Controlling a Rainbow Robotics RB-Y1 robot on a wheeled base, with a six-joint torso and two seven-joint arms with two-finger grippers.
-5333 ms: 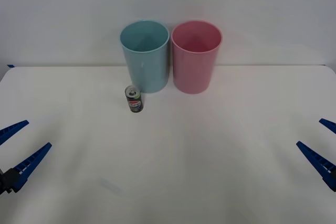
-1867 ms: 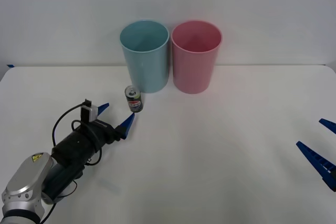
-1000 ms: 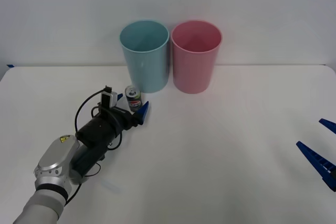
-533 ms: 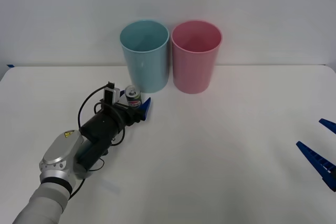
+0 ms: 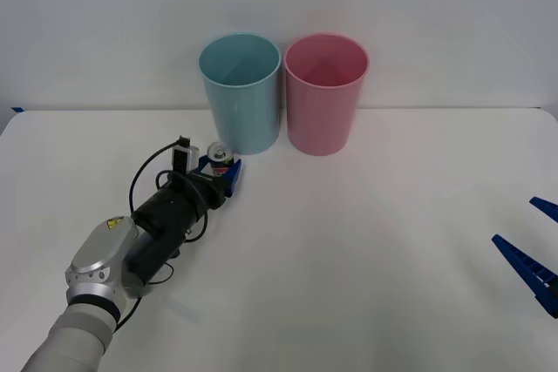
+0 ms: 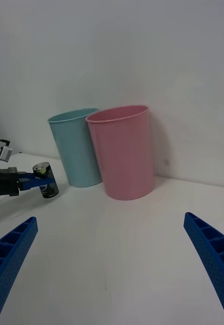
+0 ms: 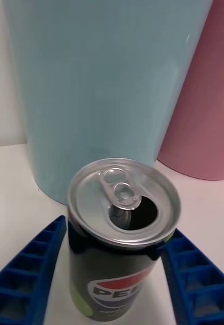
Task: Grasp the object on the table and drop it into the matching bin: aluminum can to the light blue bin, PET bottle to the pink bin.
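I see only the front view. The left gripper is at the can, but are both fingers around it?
Observer: Yes. In the left wrist view, the can stands between the left gripper's two blue fingers, one on each side.
Operator: Is the can opened?
Observer: Yes, its silver top has an open mouth hole.
Operator: And the right gripper?
Observer: The right gripper is open, high over the table, facing the pink bin and the light blue bin.

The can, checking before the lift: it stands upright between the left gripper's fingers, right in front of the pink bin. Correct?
Not quite. The can stands upright between the left gripper fingers, but in front of the light blue bin, not the pink bin, which is beside it. The front view shows this.
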